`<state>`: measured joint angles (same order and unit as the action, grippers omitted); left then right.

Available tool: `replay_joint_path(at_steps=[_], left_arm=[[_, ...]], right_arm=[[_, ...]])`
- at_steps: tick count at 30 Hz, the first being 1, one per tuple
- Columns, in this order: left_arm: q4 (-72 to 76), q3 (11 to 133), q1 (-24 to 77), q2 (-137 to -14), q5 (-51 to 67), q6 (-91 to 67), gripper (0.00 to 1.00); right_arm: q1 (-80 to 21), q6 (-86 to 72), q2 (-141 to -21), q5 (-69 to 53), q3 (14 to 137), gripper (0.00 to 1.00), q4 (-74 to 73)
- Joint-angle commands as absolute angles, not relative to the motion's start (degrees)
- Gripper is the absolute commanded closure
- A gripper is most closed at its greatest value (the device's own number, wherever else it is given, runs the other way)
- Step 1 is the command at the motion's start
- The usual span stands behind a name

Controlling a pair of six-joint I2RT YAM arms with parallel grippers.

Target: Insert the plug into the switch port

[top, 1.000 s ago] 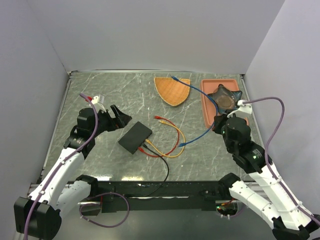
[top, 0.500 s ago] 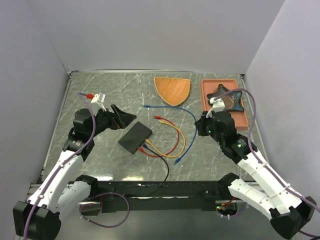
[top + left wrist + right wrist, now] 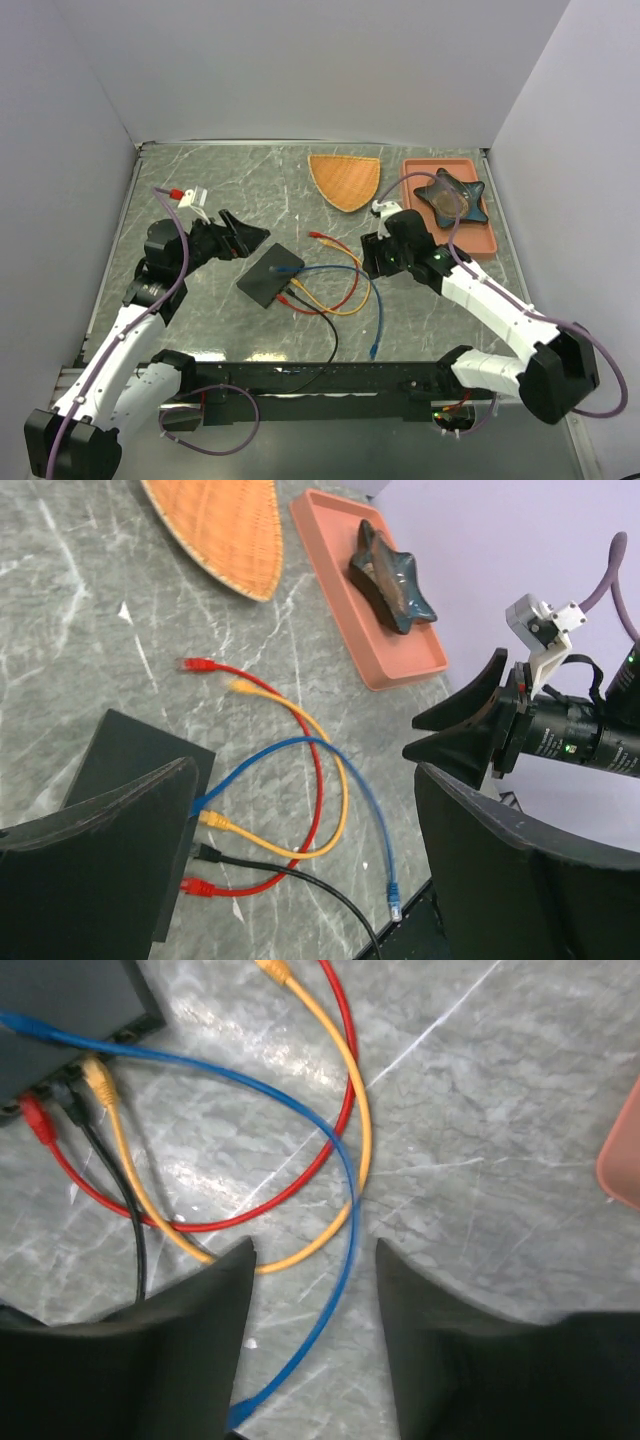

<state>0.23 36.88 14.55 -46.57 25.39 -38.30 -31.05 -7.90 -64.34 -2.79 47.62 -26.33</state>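
Observation:
The flat black box [image 3: 268,276] lies left of centre, its ports along the long edge [image 3: 118,1032] that faces the cables. Yellow, black and red [image 3: 194,886] plugs sit side by side at that edge. The blue plug is over the top of the box. The blue cable [image 3: 376,300] loops right and ends in a free plug [image 3: 373,352] near the front edge. My right gripper [image 3: 368,258] hovers open over that cable [image 3: 345,1215], which runs on the table beneath the gap, ungripped. My left gripper [image 3: 250,236] stands wide open just behind the box.
Red [image 3: 317,236] and yellow [image 3: 240,687] free cable ends lie behind the loop. An orange woven mat [image 3: 345,180] and a salmon tray [image 3: 410,200] holding a dark star-shaped dish [image 3: 450,196] stand at the back right. The black cable [image 3: 330,345] runs off the front edge.
My right arm swung from the back right toward the box, bringing the blue cable's end over the top of the box, and its jaws opened. The left arm barely moved.

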Motion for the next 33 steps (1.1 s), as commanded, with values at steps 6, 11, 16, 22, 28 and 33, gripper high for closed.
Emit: replay_joint_path(at_steps=[6,11,16,22,28,33], left_arm=[[-1.41,37.97,14.50,-47.54,22.68,-37.00,0.04],[-1.40,37.53,14.50,-48.16,21.89,-37.62,0.04],[-4.38,39.02,13.98,-51.76,21.97,-38.67,0.04],[-3.96,37.54,10.21,-55.28,26.79,-41.57,0.04],[6.41,32.09,1.77,-54.84,42.35,-46.75,0.04],[11.68,29.45,-3.24,-54.67,48.42,-49.22,0.04]], right_arm=[[-33.66,-5.89,-67.23,-9.21,53.09,0.01,-21.28],[-40.42,-3.79,-73.64,-7.13,57.37,0.01,-16.44],[-47.10,-0.44,-83.64,-3.96,61.87,0.01,-11.52],[-50.71,3.33,-91.75,-5.88,63.98,0.06,-2.83],[-51.06,4.39,-97.47,-7.82,67.23,0.09,-2.29],[-51.68,4.83,-100.54,-9.14,67.85,0.10,-0.97]])
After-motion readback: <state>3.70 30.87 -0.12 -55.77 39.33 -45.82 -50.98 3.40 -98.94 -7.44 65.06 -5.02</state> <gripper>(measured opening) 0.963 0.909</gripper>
